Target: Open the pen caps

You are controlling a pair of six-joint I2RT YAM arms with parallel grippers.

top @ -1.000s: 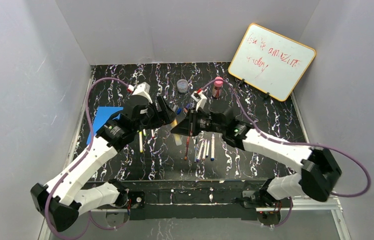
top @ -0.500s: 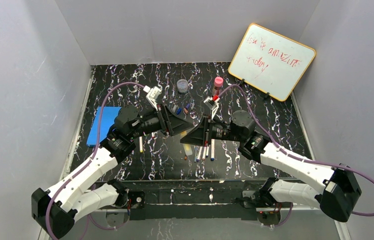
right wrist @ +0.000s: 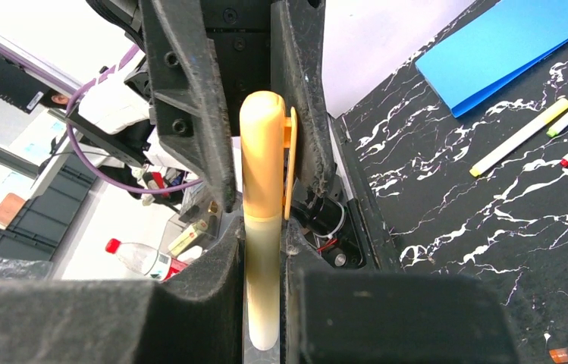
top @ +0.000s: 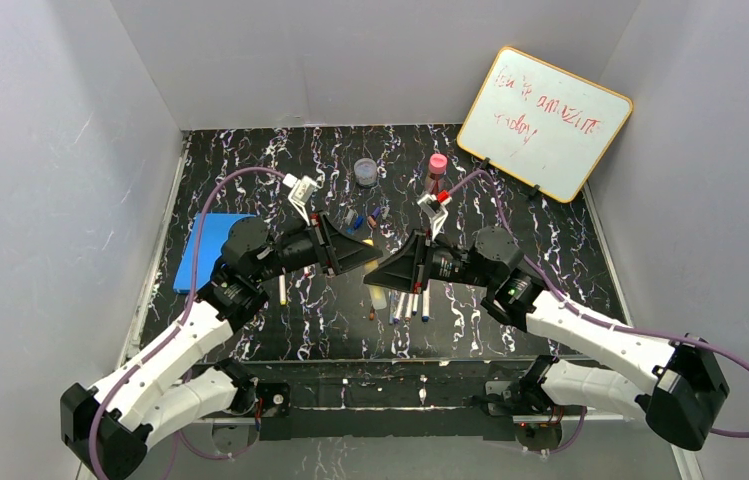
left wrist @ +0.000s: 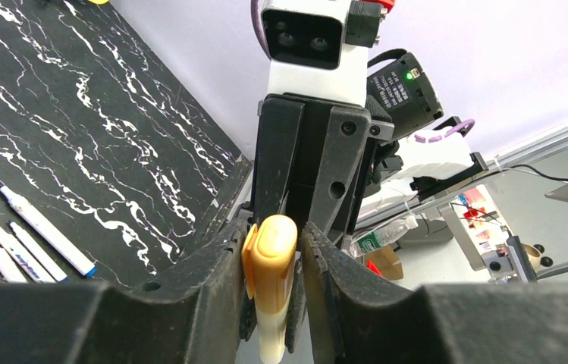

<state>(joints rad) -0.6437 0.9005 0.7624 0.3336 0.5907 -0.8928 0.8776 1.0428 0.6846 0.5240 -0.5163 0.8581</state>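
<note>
A highlighter pen with a pale barrel [right wrist: 263,280] and an orange pen cap [right wrist: 263,152] is held in the air between the two arms. My right gripper [right wrist: 263,250] is shut on the barrel. From the opposite side my left gripper [left wrist: 271,243] is shut on the orange cap [left wrist: 271,262], whose clip presses against one finger. In the top view the two grippers meet tip to tip above the table's middle, left gripper [top: 363,256] and right gripper [top: 378,268], and they hide part of the pen. Several more pens [top: 410,300] lie on the table below them.
Three pens [top: 282,290] lie under the left arm. Small loose caps [top: 355,218] sit behind the grippers. A blue pad [top: 208,250] lies at the left, and a clear jar [top: 365,172] and a pink-capped bottle [top: 437,170] stand at the back. A whiteboard [top: 545,120] leans at the back right.
Both arms shifted to the right, their grippers now nose to nose. The left jaws narrowed from wide open onto the orange cap. The right gripper kept its hold on the pen.
</note>
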